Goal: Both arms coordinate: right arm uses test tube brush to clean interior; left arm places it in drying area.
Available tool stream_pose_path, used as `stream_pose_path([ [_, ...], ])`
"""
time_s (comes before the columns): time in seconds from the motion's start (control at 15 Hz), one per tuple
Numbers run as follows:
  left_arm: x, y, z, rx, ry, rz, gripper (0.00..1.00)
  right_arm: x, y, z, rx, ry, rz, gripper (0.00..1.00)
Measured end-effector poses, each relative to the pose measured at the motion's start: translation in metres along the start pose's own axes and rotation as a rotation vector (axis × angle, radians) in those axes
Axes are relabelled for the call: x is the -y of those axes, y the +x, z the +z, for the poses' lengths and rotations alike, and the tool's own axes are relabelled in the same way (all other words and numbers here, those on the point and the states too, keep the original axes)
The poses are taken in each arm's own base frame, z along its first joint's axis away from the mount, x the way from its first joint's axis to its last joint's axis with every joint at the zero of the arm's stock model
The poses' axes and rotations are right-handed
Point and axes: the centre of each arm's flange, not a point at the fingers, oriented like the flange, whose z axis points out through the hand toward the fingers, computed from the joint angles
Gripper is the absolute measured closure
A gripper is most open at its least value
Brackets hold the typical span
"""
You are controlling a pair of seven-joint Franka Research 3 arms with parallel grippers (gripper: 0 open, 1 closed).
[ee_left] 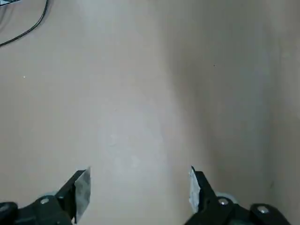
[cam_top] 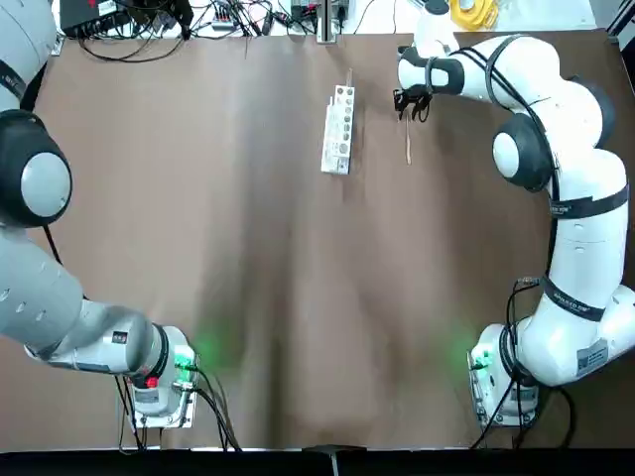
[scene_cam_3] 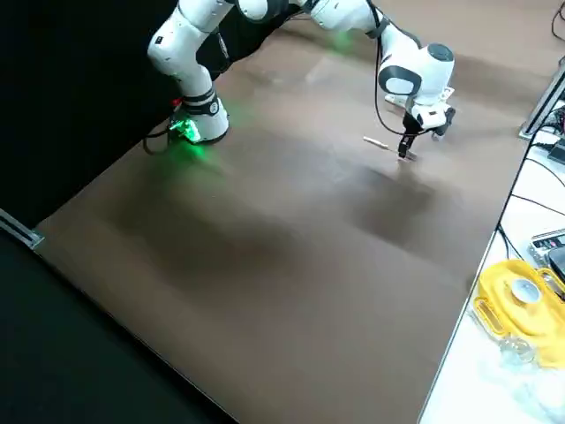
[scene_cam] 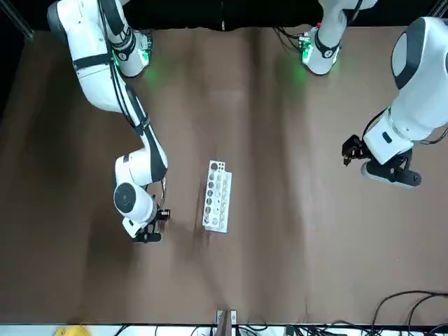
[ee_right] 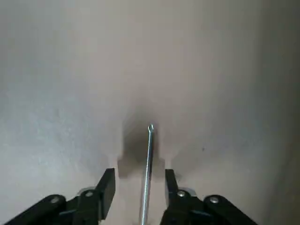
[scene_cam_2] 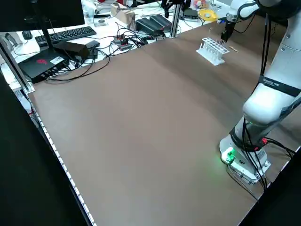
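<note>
The test tube brush point(cam_top: 408, 145) lies flat on the brown table, a thin pale stick to the right of the white drying rack point(cam_top: 338, 130). My right gripper point(cam_top: 410, 103) hangs low over the brush's far end. In the right wrist view the right gripper point(ee_right: 139, 172) is open, and the brush's thin wire stem point(ee_right: 148, 159) runs between the fingers without touching either. The left arm point(cam_top: 35, 183) stays back at the table's left side. Its gripper point(ee_left: 138, 176) is open over bare tabletop with nothing between the fingers.
A thin clear tube point(cam_top: 349, 79) stands at the rack's far end. Cables and electronics point(cam_top: 149, 20) crowd the table's far edge, with a yellow object point(scene_cam_3: 521, 300) beyond it. The two arm bases point(cam_top: 164, 382) point(cam_top: 501, 382) sit at the near edge.
</note>
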Motion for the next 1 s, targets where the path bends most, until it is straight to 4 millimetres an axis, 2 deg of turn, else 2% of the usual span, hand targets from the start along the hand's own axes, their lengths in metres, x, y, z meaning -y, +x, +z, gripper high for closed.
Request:
stream_pose_path([
  [0.4, 0.008, -0.008, -0.004, 0.038, 0.000, -0.015, 0.01, 0.000, -0.004, 0.007, 0.031, -0.008, 0.005, 0.51],
  [0.47, 0.009, -0.010, -0.004, 0.052, 0.000, -0.017, 0.01, 0.000, -0.004, 0.009, 0.033, -0.009, 0.011, 0.56],
  [0.73, 0.012, -0.016, -0.008, 0.073, 0.022, -0.018, 0.01, -0.001, -0.003, 0.009, 0.032, -0.010, 0.022, 0.62],
  [1.0, 0.012, -0.016, -0.008, 0.076, 0.023, -0.017, 0.01, 0.001, -0.003, 0.008, 0.031, -0.010, 0.056, 0.98],
])
